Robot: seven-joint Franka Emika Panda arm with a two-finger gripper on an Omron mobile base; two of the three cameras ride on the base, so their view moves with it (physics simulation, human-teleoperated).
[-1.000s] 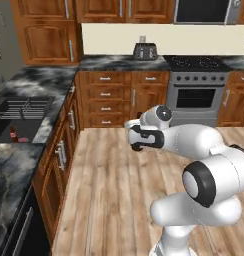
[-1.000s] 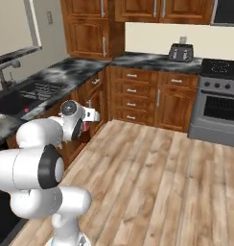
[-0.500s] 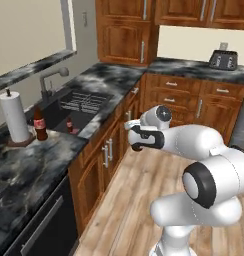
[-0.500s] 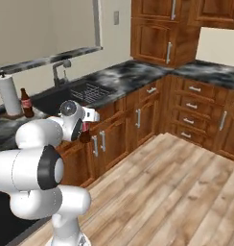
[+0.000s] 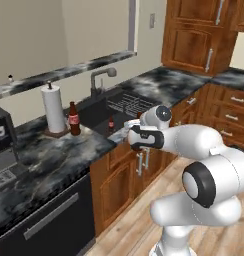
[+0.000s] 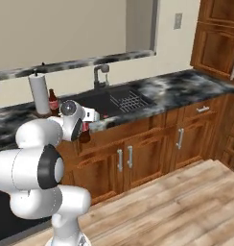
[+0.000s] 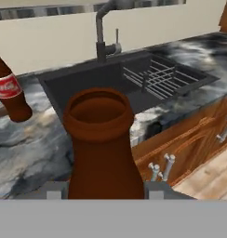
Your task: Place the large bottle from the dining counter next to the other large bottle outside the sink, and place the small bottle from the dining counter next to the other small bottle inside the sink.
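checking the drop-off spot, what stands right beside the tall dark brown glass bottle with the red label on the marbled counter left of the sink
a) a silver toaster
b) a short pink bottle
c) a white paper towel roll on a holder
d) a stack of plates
c: the tall dark brown glass bottle with the red label stands next to the white paper towel roll on the marbled counter, left of the sink.

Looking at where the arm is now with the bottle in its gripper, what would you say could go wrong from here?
1. The held large bottle hangs low in front of the counter edge; raised too little, it may strike the stone.
2. The other large bottle stands right beside the paper towel roll, so a tight placement might knock either over.
3. The sink opens just beside that spot, with a small bottle standing in it; a toppled bottle might fall in and hit it.
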